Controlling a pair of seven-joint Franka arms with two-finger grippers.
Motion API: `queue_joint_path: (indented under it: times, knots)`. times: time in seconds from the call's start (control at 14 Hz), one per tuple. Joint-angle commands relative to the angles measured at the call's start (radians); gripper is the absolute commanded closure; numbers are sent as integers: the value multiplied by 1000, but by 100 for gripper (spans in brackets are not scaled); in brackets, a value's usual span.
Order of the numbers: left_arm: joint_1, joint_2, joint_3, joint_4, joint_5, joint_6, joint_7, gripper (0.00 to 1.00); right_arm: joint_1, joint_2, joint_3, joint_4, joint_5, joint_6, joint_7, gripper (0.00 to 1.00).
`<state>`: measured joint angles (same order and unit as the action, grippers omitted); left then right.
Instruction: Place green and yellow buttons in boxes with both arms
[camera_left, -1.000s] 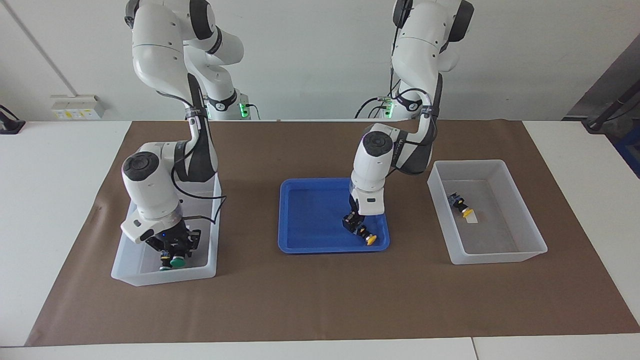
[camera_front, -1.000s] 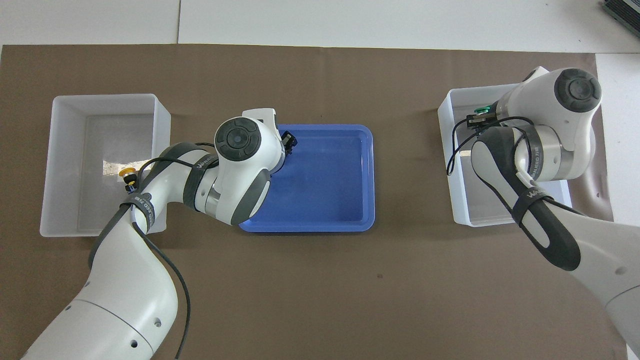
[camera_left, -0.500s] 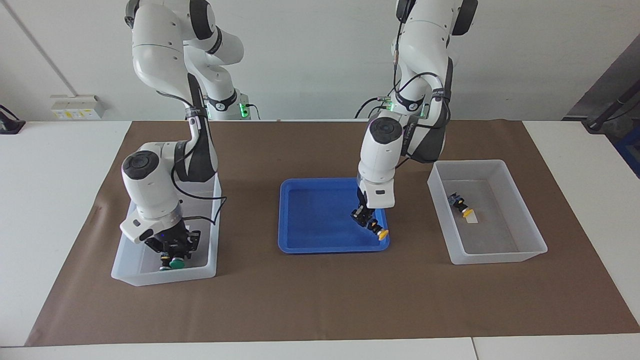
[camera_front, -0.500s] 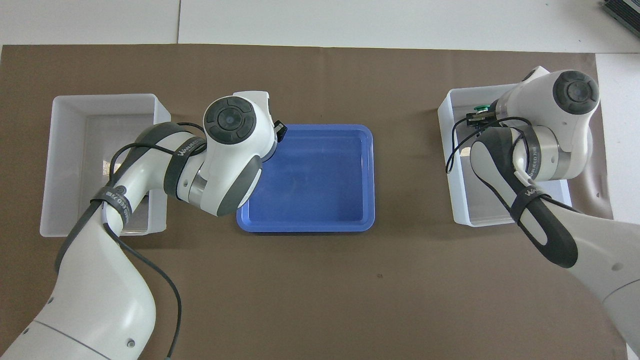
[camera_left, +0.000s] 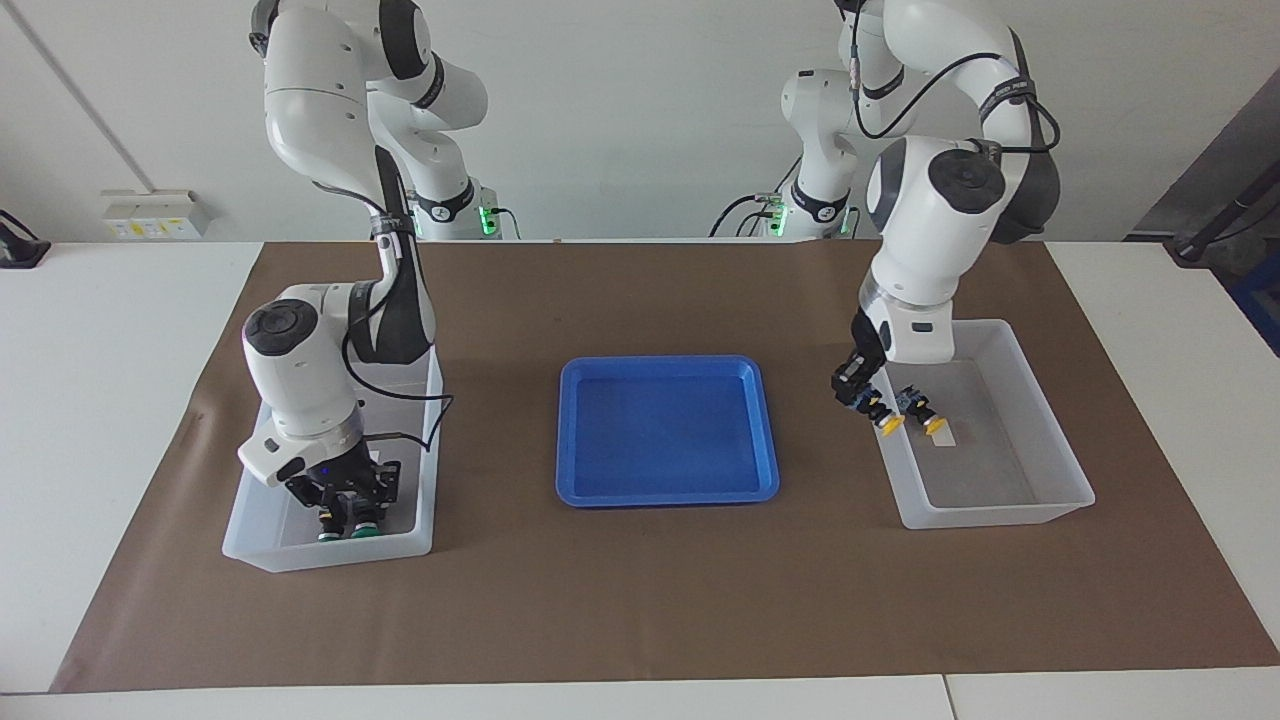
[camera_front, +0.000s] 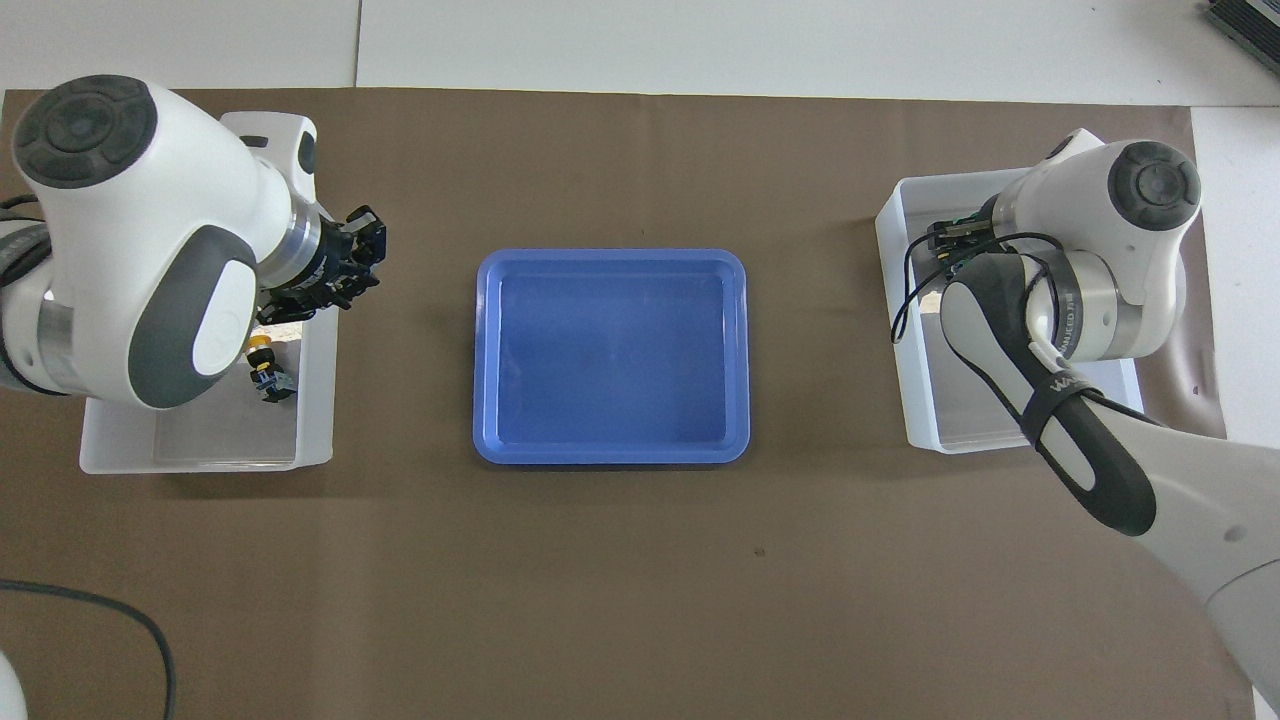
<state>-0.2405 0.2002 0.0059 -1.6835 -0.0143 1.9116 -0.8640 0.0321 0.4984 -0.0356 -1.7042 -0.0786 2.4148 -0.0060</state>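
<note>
My left gripper (camera_left: 860, 390) is shut on a yellow button (camera_left: 887, 421) and hangs over the wall of the box (camera_left: 1000, 515) at the left arm's end. A second yellow button (camera_left: 926, 414) lies inside that box, also seen as the yellow button (camera_front: 262, 352) from overhead. In the overhead view the left gripper (camera_front: 345, 262) covers the held one. My right gripper (camera_left: 345, 503) is down inside the other box (camera_left: 330, 555), with a green button (camera_left: 364, 531) right under its tips. Whether it still grips that button is unclear. From overhead, only part of the right gripper (camera_front: 950, 240) shows.
The shallow blue tray (camera_left: 566, 430) lies mid-table between the two boxes with nothing in it, also visible as the blue tray (camera_front: 485, 360) from overhead. A brown mat (camera_left: 640, 600) covers the table. The right arm's elbow hangs over its box (camera_front: 895, 330).
My left gripper lifted the yellow button out of the blue tray and carried it to the box at its end. The right gripper stayed about as low in its box with the green button.
</note>
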Motion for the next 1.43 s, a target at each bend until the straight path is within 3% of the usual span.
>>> queue_joint_path:
  times: [0.0, 0.07, 0.14, 0.36, 0.57, 1.07, 1.14, 1.21, 1.36]
  knots:
    - [94, -25, -7, -48, -19, -17, 170, 100, -9, -23, 14, 0, 2, -5, -19, 18]
    - [127, -41, -7, -86, -19, -8, 245, 100, -6, -49, 14, -2, 8, -20, -14, 5]
    - [170, -62, -7, -135, -19, 4, 341, 100, -6, -79, 14, -3, 14, -52, -14, 0]
    - [289, -143, -7, -344, -19, 155, 613, 100, 3, -181, 16, -3, 16, -167, 9, 0]
    - [311, -199, -4, -517, -19, 306, 637, 100, 3, -300, 19, 0, 17, -302, 30, 0]
    - [339, -179, -4, -570, -19, 363, 709, 95, 2, -480, 19, 47, 22, -610, 29, 0]
    - [346, -168, -4, -568, -19, 375, 721, 92, 2, -497, 19, 43, 22, -637, 24, 0]
    - [349, -160, -4, -568, -19, 391, 735, 82, 2, -504, 19, 40, 22, -664, 23, 0]
    - [356, -145, -3, -568, -18, 418, 752, 77, 2, -520, 19, 15, 23, -684, 24, 0]
